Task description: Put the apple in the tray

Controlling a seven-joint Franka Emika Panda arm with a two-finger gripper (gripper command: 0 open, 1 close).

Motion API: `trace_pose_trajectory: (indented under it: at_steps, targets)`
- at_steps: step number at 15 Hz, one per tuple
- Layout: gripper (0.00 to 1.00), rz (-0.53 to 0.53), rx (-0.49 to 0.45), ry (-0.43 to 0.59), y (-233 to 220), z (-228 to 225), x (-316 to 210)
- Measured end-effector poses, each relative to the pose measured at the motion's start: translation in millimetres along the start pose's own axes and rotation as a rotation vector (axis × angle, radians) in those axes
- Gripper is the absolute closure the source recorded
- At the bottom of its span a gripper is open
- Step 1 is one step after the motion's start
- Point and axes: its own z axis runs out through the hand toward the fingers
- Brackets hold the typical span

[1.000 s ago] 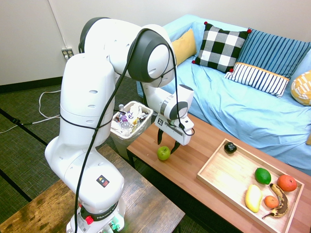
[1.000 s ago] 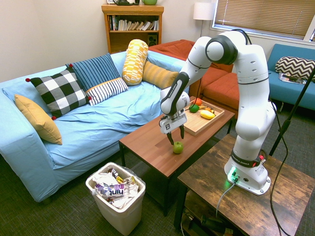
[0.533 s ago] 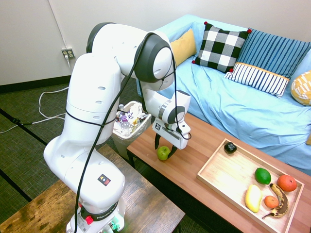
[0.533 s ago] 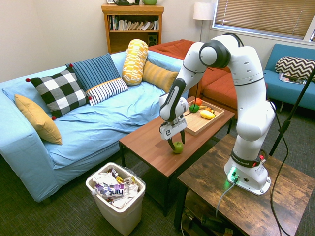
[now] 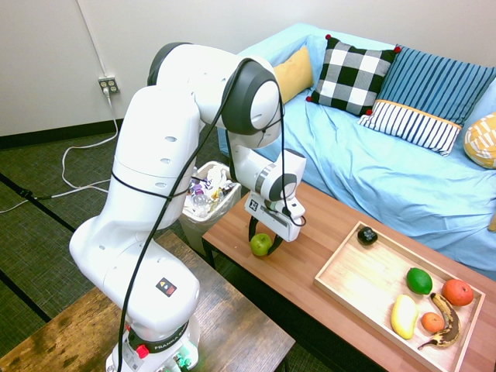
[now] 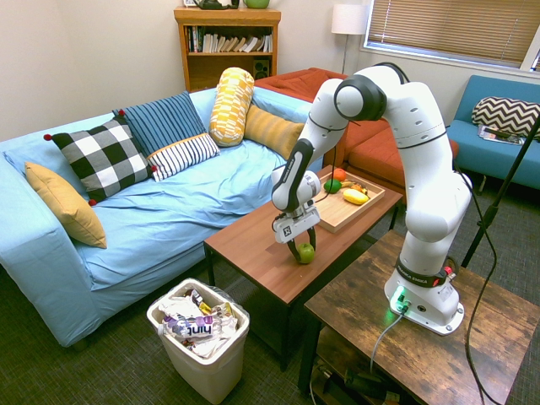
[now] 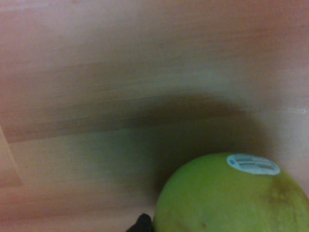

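Observation:
The yellow-green apple (image 5: 261, 245) (image 6: 305, 252) rests on the reddish-brown table (image 5: 325, 221) near its end by the waste bin. My gripper (image 5: 263, 240) (image 6: 301, 250) is lowered over the apple, pointing down, its dark fingers on either side of the fruit and still open. Up close in the wrist view, the apple (image 7: 231, 198) carries a small white sticker. The light wooden tray (image 5: 360, 271) (image 6: 336, 221) lies further along the same table, well apart from the apple.
The tray holds a lime (image 5: 419, 280), an orange (image 5: 457, 292), a lemon (image 5: 404, 316), a banana (image 5: 446, 324) and a dark item (image 5: 367, 235). A full white waste bin (image 5: 208, 194) (image 6: 198, 333) stands off the table's end. A blue sofa (image 5: 387, 163) runs behind.
The gripper has come down from just above the apple until its fingers straddle it. The apple has stayed in place.

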Motion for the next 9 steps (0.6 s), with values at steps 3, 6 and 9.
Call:
trace_pose_trajectory:
  at_steps: [3,6,9]
  targets:
    - [1.0,-0.006,0.018,0.002,-0.1,-6.5,4.7]
    - [1.0,0.009,0.082,0.049,4.1,-50.7,19.0]
    - [1.0,0.064,0.176,0.112,26.4,-120.9,44.9]
